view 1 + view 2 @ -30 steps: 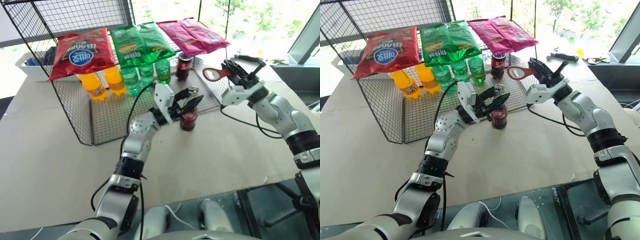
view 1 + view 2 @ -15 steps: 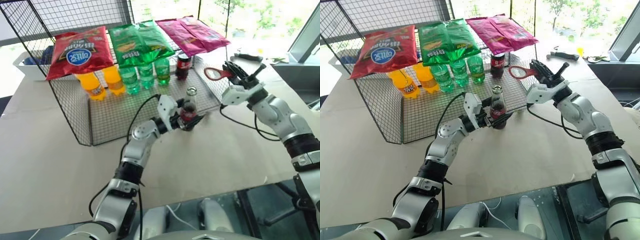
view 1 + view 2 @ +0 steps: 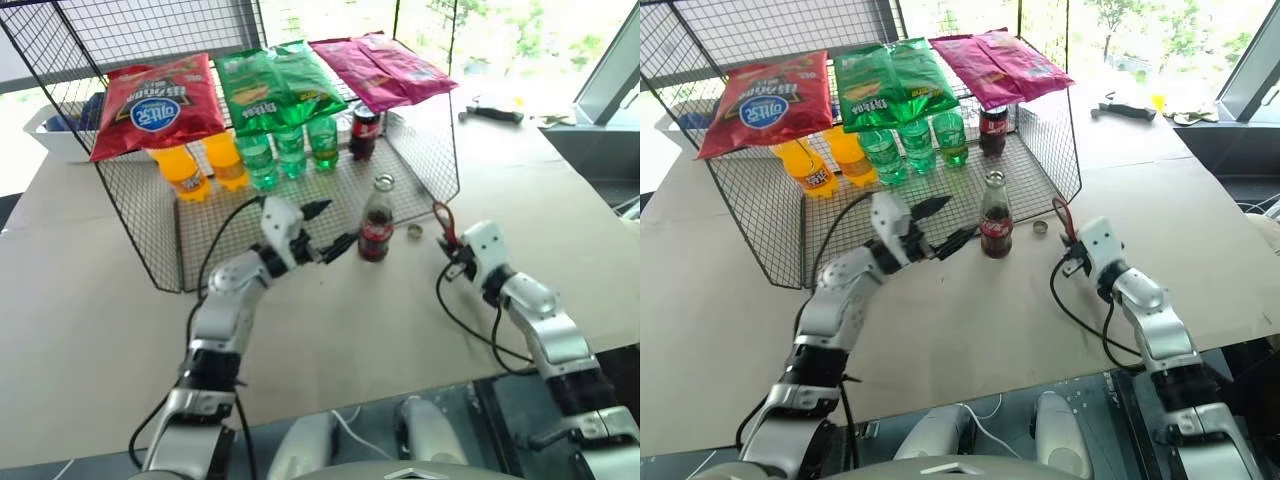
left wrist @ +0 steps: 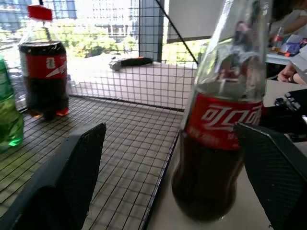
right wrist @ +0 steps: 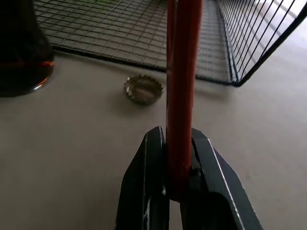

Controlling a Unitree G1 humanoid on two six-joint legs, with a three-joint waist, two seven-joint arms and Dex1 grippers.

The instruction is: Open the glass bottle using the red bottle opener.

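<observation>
Beige table (image 3: 90, 300) by bright windows, black wire-mesh rack (image 3: 300, 200) on it. Slim clear-glass cola bottle (image 3: 376, 222) with dark liquid stands upright on the table at the rack's front edge, mouth uncapped; its red label carries white Chinese script, legible in the left wrist view. Loose round metal crown cap (image 3: 414, 232) lies on the table just beside it, toward the right arm.

Left gripper (image 3: 334, 228) sits just left of the bottle, fingers spread wide, not touching it. Right gripper (image 3: 447, 247) is low near the table, fingers clamped on the flat red bottle opener (image 3: 440, 218), which stands edge-up from them.

Versus a second ago: the left fingers were wrapped around the bottle, now they are released and pulled back left. The right arm held the opener high over the rack's corner with the ring facing the camera; now it's dropped down to the table and rolled.

On the rack: red (image 3: 155, 108), green (image 3: 275, 85) and magenta (image 3: 385, 68) snack bags, orange (image 3: 183, 170) and green soda bottles (image 3: 290, 150), a short dark plastic cola bottle (image 3: 364, 132). Bag print not readable.
</observation>
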